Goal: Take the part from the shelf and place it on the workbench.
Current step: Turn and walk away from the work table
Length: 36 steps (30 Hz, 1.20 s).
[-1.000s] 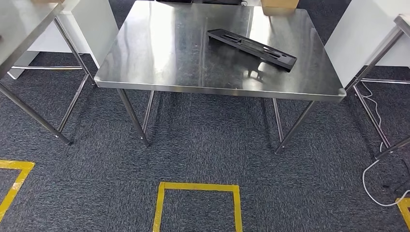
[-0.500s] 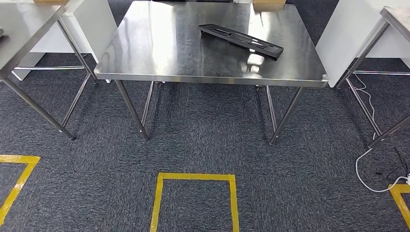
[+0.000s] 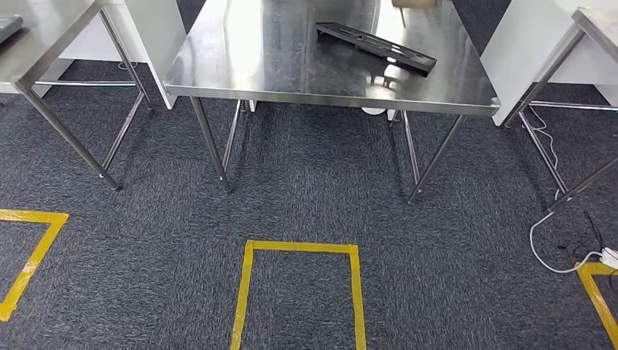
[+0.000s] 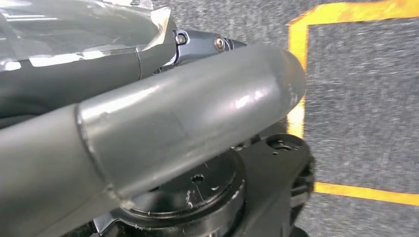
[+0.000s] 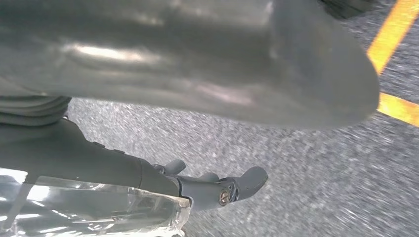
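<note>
1. Head view: one black part [image 3: 376, 47], long and flat with slots, lies on the steel bench [image 3: 240, 76], toward its far right side, turned at a slant. It rests there alone, with no hand near it.
2. Head view, counted: one black part, one grey object on the left bench and three steel benches, namely the middle one, a second bench [image 3: 40, 44] at the left and a third bench [image 3: 594, 25] at the right edge. Three yellow tape marks lie on the dark carpet [image 3: 313, 197]: a square outline [image 3: 248, 292] in the middle foreground, a corner [image 3: 33, 248] at the left and another corner [image 3: 594, 288] at the right.
3. Head view, around: white panels [image 3: 157, 29] stand behind the benches. A white cable [image 3: 546, 240] trails over the carpet at the right, next to the third bench's legs. Open carpet lies between the camera and the middle bench.
4. Left wrist view: the left hand [image 4: 163, 98] shows its thick grey thumb across the picture and a darker finger behind it, hanging over carpet with yellow tape [image 4: 296, 79]. It holds nothing; how far its fingers are spread I cannot tell.
5. Right wrist view: the right hand [image 5: 207, 123] hangs over carpet beside a yellow tape line [image 5: 395, 106]. The thumb lies well apart from the dark fingers [image 5: 237, 185], with nothing between them. The part lies well away from both hands, up on the bench.
</note>
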### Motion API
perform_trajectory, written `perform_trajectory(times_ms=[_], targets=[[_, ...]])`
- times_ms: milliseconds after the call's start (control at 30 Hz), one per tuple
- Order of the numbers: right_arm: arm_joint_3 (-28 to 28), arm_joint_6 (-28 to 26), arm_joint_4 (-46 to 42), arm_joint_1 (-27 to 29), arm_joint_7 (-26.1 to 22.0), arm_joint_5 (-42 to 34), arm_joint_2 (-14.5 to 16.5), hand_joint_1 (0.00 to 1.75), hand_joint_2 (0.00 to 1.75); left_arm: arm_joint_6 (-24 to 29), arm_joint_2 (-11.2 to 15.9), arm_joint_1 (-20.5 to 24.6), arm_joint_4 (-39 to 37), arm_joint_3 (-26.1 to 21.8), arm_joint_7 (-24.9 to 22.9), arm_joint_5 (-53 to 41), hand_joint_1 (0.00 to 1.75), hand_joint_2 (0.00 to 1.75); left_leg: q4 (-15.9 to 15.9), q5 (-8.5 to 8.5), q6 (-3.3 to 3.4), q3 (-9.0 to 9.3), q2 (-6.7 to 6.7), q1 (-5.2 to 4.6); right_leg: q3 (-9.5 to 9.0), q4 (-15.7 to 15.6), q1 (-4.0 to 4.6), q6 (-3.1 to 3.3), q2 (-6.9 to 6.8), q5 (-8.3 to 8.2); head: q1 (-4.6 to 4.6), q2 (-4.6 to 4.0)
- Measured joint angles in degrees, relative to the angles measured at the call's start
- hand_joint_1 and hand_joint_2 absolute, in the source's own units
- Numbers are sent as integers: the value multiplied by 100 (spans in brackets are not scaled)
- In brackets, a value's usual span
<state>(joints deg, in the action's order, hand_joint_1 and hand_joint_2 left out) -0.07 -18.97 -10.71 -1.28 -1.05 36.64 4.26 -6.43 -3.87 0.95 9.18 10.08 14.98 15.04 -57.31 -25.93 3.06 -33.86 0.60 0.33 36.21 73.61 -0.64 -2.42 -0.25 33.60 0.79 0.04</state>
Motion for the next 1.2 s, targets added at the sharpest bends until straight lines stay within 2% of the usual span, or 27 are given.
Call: perform_trajectory(times_ms=[67, 133, 167, 200, 267, 300, 333, 400, 433, 467, 500, 533, 567, 600, 667, 700, 767, 800, 833, 900, 933, 967, 1000, 1033, 1100, 1133, 1200], targets=[[1, 0, 0, -4, 1, 0, -1, 0, 0, 0, -3, 4, 1, 0, -3, 0, 0, 0, -8, 157, -27, -152, 12, -4, -533, -504, 11, -67, 1, -269, 0, 0], [1, 0, 0, -19, 1, 0, -3, 0, 0, 0, -9, 10, 5, 0, -2, 0, 0, 0, -15, 300, -81, -239, 17, -19, -1230, -1483, 52, 2, 7, -205, -5, 0], [1, 0, 0, -27, 1, 1, -4, 0, 0, 0, -11, 13, 8, 0, -2, 0, 0, 0, -8, 372, -113, -263, 22, -23, -1440, -1846, 78, 55, 12, -115, -10, 0], [1, 0, 0, -31, 1, 1, -5, 0, 0, 0, -14, 12, 9, 0, -1, 0, 0, 0, 9, 442, -150, -276, 29, -23, -1527, -2049, 106, 104, 15, -60, -14, 0], [1, 3, 3, -25, 2, 1, -1, 0, 0, 2, -10, 3, 6, 0, -1, 0, 0, 0, 15, 482, -220, -311, 22, -5, -1444, -2076, 81, 192, 5, -140, -22, 0], [0, 4, 5, -21, 5, 0, 1, 0, 0, 5, -7, -3, 5, 0, -2, 0, 0, 0, -67, 331, -253, -348, 8, 7, -1392, -2075, 55, 254, -9, -209, -26, 0], [0, 6, 8, -17, 8, -1, 3, 0, 0, 9, -4, -10, 4, 0, -2, -1, 0, 0, -252, 61, -283, -399, -8, 19, -1329, -2080, 29, 307, -25, -287, -39, 0], [0, 7, 9, -12, 12, -3, 5, 0, 0, 15, -2, -14, 4, 0, -3, -4, 0, 0, -920, -602, -339, -516, -31, 40, -1172, -2070, 31, 376, -48, -435, -55, 0], [0, 8, 9, -10, 11, -4, 7, 0, 0, 16, -2, -14, 4, 0, -3, -7, 0, 0, -1287, -781, -366, -550, -38, 46, -1079, -2056, 39, 379, -58, -507, -60, 0], [0, 8, 9, -11, 11, -6, 8, 0, 0, 16, -1, -12, 4, 0, -3, -10, 0, 0, -1561, -795, -388, -539, -44, 56, -971, -2027, 44, 369, -66, -574, -58, 0], [0, 9, 9, -11, 12, -8, 8, 0, 0, 17, 1, -10, 4, 0, -3, -13, 0, 0, -1675, -675, -404, -460, -47, 70, -863, -1983, 43, 355, -73, -632, -59, 0], [0, 9, 9, -12, 13, -10, 8, 0, 0, 17, 3, -8, 5, 1, -3, -20, 0, 0, -1590, -496, -415, -290, -48, 90, -748, -1920, 38, 331, -76, -679, -59, 0], [0, 10, 9, -16, 15, -11, 8, 0, 0, 16, 4, -3, 6, 2, -3, -28, 0, 0, -1327, -359, -426, -31, -51, 113, -637, -1839, 35, 301, -76, -717, -61, 0], [0, 10, 9, -19, 19, -12, 7, 0, 0, 15, 3, 5, 9, 4, -3, -37, 0, 0, -935, -338, -438, 282, -60, 128, -533, -1747, 40, 273, -74, -743, -67, 0], [0, 12, 9, -27, 25, -12, 9, 0, 0, 7, 2, 25, 15, 13, -3, -50, 0, 0, -257, -510, -411, 738, -87, 124, -366, -1597, 60, 198, -75, -798, -75, 0], [0, 13, 9, -30, 29, -12, 10, 0, 0, 1, 1, 30, 17, 21, -4, -55, 0, 0, -89, -586, -374, 811, -98, 103, -306, -1565, 67, 159, -77, -844, -73, 0], [0, 19, 10, -29, 38, -12, 10, 0, 0, -10, -1, 26, 17, 46, -11, -63, 0, 0, -19, -538, -248, 708, -79, 75, -220, -1540, 68, 75, -70, -926, -73, 0], [0, 22, 12, -24, 42, -14, 9, 0, 0, -13, -2, 23, 17, 61, -18, -68, 0, 0, -6, -466, -174, 630, -63, 68, -162, -1478, 64, 67, -55, -860, -73, 0], [0, 26, 14, -14, 45, -18, 10, 0, 0, -14, 1, 22, 17, 74, -26, -74, 0, 0, 9, -383, -105, 538, -45, 67, -76, -1320, 54, 83, -38, -686, -70, 0], [0, 43, 15, -3, 46, -27, 14, 0, 0, -15, 9, 25, 17, 96, -35, -97, 0, 0, 13, -214, -26, 336, -22, 54, 122, -712, 21, 146, -11, -140, -54, 0], [0, 55, 15, 0, 46, -30, 15, 0, 0, -16, 13, 26, 17, 105, -38, -110, 0, 0, 9, -129, -17, 229, -10, 47, 192, -356, 6, 145, -7, 67, -41, 0], [0, 68, 15, -2, 45, -34, 12, 0, 0, -16, 12, 26, 17, 115, -44, -122, 0, 0, 5, -44, -24, 121, 3, 42, 195, -85, -3, 111, -3, 155, -39, 0], [-2, 78, 15, -5, 44, -39, 7, 0, 0, -17, 9, 27, 17, 126, -52, -134, 0, 0, 1, 39, -37, 12, 15, 40, 118, 33, -9, 49, -2, 114, -37, 0], [-4, 85, 15, -6, 43, -46, 0, 0, 0, -18, 5, 29, 17, 136, -61, -147, 0, 0, -2, 120, -55, -92, 25, 43, -63, -56, -16, -23, -1, -15, -36, 0], [-11, 93, 14, -14, 40, -67, -16, 0, 0, -15, -3, 44, 22, 151, -79, -169, 0, 0, -8, 281, -108, -247, 28, 42, -699, -759, -30, -96, 1, -214, -33, 0], [-16, 95, 12, -26, 36, -81, -26, 0, 0, -13, -11, 58, 28, 157, -87, -178, 0, 0, -13, 360, -142, -300, 27, 35, -1054, -1272, -17, -81, 7, -190, -33, 0], [-31, 97, 9, -51, 27, -111, -38, 0, 0, -6, -21, 85, 41, 173, -101, -189, 0, 0, 8, 519, -213, -344, 25, 23, -1431, -1916, 20, -3, 24, -73, -39, 0]])
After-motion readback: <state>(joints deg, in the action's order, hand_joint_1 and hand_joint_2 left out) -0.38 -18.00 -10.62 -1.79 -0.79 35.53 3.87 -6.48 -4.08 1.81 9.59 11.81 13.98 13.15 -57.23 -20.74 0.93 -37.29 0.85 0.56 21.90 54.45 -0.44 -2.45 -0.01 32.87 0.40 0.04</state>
